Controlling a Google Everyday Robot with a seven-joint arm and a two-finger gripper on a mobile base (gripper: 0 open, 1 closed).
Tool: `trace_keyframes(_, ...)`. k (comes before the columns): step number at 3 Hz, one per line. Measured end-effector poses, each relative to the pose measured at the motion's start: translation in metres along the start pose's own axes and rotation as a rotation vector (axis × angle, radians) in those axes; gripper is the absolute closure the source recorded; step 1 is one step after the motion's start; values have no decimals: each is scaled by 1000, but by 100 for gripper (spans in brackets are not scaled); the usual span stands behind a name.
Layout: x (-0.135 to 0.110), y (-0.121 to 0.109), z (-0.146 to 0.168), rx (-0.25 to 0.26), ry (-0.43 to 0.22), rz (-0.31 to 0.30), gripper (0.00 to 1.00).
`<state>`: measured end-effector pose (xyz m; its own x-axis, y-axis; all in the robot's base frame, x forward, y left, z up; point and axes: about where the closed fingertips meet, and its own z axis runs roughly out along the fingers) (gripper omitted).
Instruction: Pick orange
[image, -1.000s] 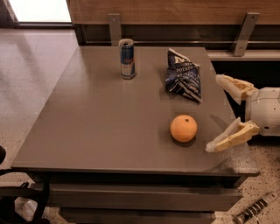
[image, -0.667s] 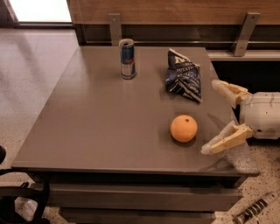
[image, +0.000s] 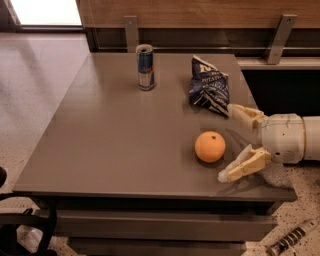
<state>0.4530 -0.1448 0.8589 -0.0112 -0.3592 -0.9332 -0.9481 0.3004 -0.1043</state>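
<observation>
The orange (image: 210, 146), round with a small dark stem dot, sits on the grey table (image: 115, 145) toward its front right. My gripper (image: 227, 142) comes in from the right, low over the table, just right of the orange. Its two cream fingers are spread wide open, one (image: 244, 115) behind and to the right of the orange, the other (image: 242, 166) in front and to the right. The fingertips are level with the orange's right side and do not touch it.
A blue drink can (image: 145, 67) stands at the back middle of the table. A crumpled blue chip bag (image: 209, 87) lies at the back right, just behind the far finger. A wooden wall with metal brackets runs behind the table. The table's right edge (image: 285, 180) is under my wrist.
My gripper has moved left toward the orange, still open. The orange, can and bag have not moved.
</observation>
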Motion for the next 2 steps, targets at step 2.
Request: trace_keyframes(2,26,16,13,-30,-62,69,22)
